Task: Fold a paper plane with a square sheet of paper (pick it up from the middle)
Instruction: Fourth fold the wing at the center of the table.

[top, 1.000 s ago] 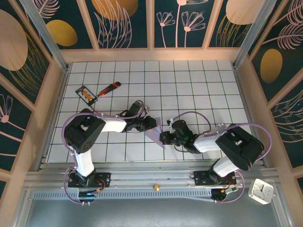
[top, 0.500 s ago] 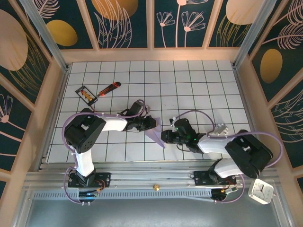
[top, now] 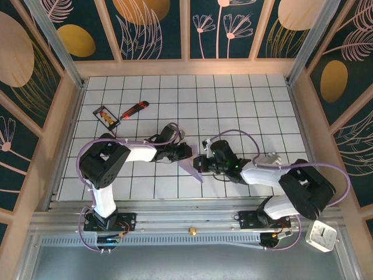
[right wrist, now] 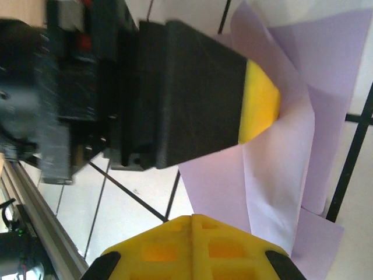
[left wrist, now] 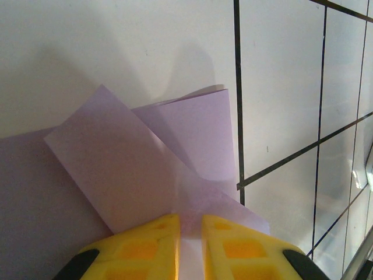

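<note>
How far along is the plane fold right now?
Done: the lavender sheet carries overlapping folded flaps. In hand: the left gripper presses it down, fingers parted; the right gripper, jaws shut, sits close beside it. Left: it's no pointed dart yet, so more folds remain.

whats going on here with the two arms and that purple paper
Both arms meet mid-table over a lavender sheet of paper that is already partly folded, with flaps overlapping. The left gripper holds it down with parted fingers. The right gripper is shut close against the paper, though whether it actually holds any is unclear. It is not yet a plane. A red-orange utility knife and a small black-framed card lie untouched at the far left.
</note>
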